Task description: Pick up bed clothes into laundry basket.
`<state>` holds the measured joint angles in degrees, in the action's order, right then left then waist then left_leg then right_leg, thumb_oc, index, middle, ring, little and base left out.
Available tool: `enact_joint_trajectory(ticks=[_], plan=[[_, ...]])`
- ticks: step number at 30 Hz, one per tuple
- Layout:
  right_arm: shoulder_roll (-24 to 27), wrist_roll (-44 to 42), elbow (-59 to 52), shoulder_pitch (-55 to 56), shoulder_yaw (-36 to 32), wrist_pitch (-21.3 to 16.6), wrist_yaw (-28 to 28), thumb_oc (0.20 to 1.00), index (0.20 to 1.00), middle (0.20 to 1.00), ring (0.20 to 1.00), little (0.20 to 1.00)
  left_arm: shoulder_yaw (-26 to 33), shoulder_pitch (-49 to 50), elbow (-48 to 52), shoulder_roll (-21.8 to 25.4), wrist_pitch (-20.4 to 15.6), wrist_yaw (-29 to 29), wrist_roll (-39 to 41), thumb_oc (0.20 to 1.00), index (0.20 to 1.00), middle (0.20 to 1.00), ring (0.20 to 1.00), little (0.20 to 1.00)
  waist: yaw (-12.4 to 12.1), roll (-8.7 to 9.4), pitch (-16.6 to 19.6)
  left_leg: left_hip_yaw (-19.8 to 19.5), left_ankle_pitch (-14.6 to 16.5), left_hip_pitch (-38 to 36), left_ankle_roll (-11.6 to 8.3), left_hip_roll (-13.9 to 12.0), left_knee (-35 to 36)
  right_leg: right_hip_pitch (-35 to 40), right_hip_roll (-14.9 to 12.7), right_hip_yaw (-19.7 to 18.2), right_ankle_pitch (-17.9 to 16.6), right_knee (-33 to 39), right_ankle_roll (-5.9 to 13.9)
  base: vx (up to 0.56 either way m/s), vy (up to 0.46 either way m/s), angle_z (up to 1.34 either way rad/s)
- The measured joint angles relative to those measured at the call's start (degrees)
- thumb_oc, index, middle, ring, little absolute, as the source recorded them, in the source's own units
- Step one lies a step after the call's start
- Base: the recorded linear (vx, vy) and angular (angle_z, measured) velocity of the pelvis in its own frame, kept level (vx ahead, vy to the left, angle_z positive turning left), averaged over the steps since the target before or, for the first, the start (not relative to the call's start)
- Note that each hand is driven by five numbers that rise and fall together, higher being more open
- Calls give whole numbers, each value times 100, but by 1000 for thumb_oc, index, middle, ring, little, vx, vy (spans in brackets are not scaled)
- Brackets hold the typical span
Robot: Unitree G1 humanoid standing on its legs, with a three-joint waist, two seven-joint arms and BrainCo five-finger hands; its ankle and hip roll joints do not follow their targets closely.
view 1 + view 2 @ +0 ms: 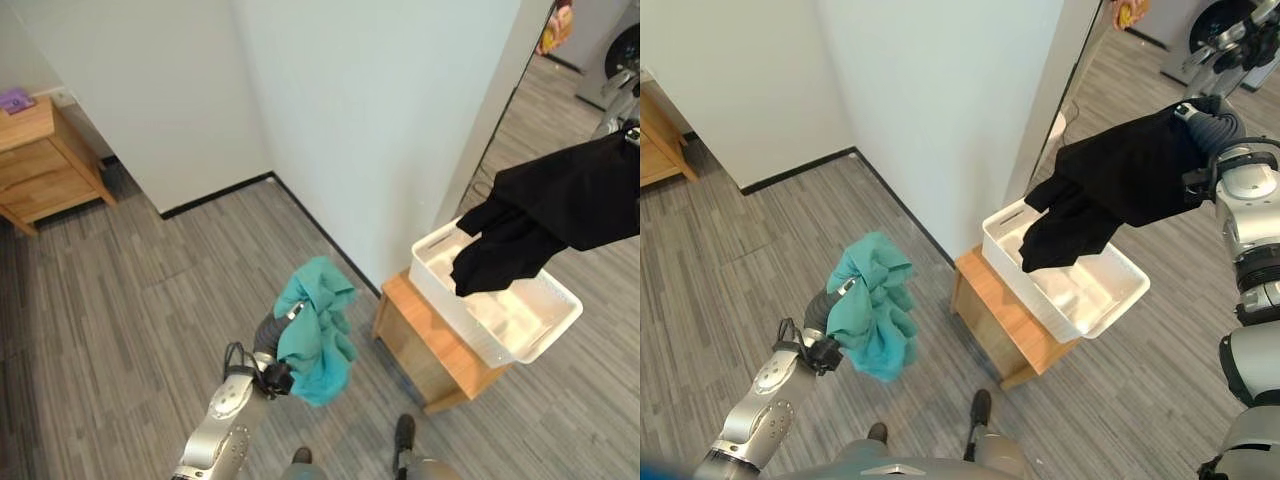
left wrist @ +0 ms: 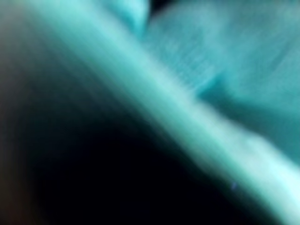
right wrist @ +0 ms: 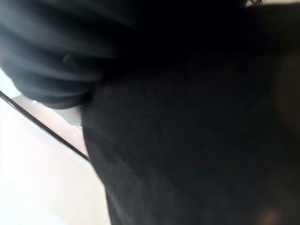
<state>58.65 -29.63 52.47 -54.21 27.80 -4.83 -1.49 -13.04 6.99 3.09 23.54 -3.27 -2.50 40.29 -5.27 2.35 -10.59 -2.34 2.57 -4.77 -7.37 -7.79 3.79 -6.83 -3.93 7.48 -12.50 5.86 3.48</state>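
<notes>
A bunched teal cloth (image 1: 318,335) hangs in the air over the grey floor, left of the basket. My left hand (image 1: 291,312) is shut on it, with one silver finger showing over the top of the bunch; the teal cloth (image 2: 225,70) presses against the left wrist view. A black garment (image 1: 1110,185) hangs from my right arm above the white laundry basket (image 1: 1110,300), its lower end dangling over the basket's left part. The garment covers my right hand, and I see just the dark wrist cover (image 1: 1218,130). The black garment (image 3: 197,140) lies close before the right wrist camera.
The basket sits on a low wooden stool (image 1: 415,330) against a white wall corner (image 1: 300,130). A wooden nightstand (image 1: 40,160) with a purple item (image 1: 15,99) stands at the far left. A washing machine (image 1: 1230,30) is at the far right.
</notes>
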Motion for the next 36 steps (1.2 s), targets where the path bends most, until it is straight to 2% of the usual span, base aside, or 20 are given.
enact_joint_trajectory(ticks=[8,9,10,14,18,22,23,25,27,29,32,34,36], plan=[[-746,215,306,199,-65,136,25,200,200,200,200,200,-9,-23,13,-5,-52,112,1,200,200,200,200,200,-108,-141,-281,-36,-63,471,-30,-20,-13,-411,15,41,-30,1,-3,-51,-26,2],[-825,218,318,291,-73,161,-5,514,514,514,514,514,-8,-56,14,-14,-51,116,1,200,200,200,200,200,-113,-144,-353,-67,-75,459,-42,-26,-18,-416,18,62,-36,-3,-11,1,-13,9],[-919,225,441,310,-21,206,-55,1000,1000,1000,1000,1000,-9,-74,14,-16,-51,120,1,200,200,200,200,200,-117,-164,-413,-123,-87,478,-62,-31,-15,-416,22,91,-53,-4,-34,1,-21,15],[-1097,274,481,401,-20,337,-170,1000,1000,1000,1000,1000,0,-119,36,-15,-51,153,1,200,200,200,200,200,-133,-201,-479,-155,-88,522,-64,-54,-4,-435,34,130,-59,-2,-42,17,-16,6],[-1016,277,291,404,-19,359,-275,1000,1000,1000,1000,1000,50,-115,57,-15,-51,206,0,200,200,200,200,200,-123,-190,-486,-146,-88,533,-64,-44,3,-462,30,108,-60,-3,-43,33,-6,-2],[-410,301,-889,540,-18,403,-303,1000,1000,1000,1000,1000,382,-116,74,-9,-51,218,0,200,200,200,200,200,-73,-188,-558,-112,-85,390,-61,-41,21,-364,48,32,-59,-4,-41,35,7,-9],[-31,408,-1473,660,-44,361,-329,1000,1000,1000,1000,1000,549,-67,97,-3,-58,222,0,200,200,200,200,200,-45,-191,-561,-92,-85,346,-61,-43,48,-345,50,7,-59,-4,-41,60,9,-3],[406,526,-1946,742,-110,310,-352,1000,1000,1000,1000,1000,717,-82,98,73,-56,226,-1,200,200,200,200,200,49,-191,-580,-89,-85,237,-60,-42,67,-251,50,1,-51,-3,-32,78,16,-3],[868,714,-2540,1037,-547,245,-348,1000,1000,1000,1000,1000,855,-176,132,259,-75,221,-5,200,200,200,200,200,107,-213,-587,-51,-84,85,-58,-46,106,-132,50,-27,-14,1,16,53,9,-6],[1126,742,-3148,1473,-1190,142,-281,1000,1000,1000,1000,1000,1059,-299,202,456,-119,226,-12,200,200,200,200,200,225,-221,-588,-4,-70,-41,-35,-36,123,-27,41,-54,17,10,38,42,4,-7],[1190,898,-4094,2226,-2070,23,-278,1000,1000,1000,1000,1000,1326,-472,373,615,-163,233,-15,200,200,200,200,200,383,-253,-562,19,-17,-118,29,-10,122,38,25,-115,24,11,35,45,6,-11],[1117,843,-4622,2877,-2613,-125,-285,1000,1000,1000,1000,1000,1341,-782,482,676,-187,234,-14,200,200,200,200,200,553,-314,-512,56,-4,-179,41,18,119,57,6,-184,29,12,22,45,4,-8],[563,569,-5181,3487,-3240,-241,-298,1000,1000,1000,1000,1000,1338,-1106,510,969,-192,241,-15,200,200,200,200,200,640,-337,-464,63,-3,-191,43,7,110,66,9,-199,26,7,20,33,0,-4]])
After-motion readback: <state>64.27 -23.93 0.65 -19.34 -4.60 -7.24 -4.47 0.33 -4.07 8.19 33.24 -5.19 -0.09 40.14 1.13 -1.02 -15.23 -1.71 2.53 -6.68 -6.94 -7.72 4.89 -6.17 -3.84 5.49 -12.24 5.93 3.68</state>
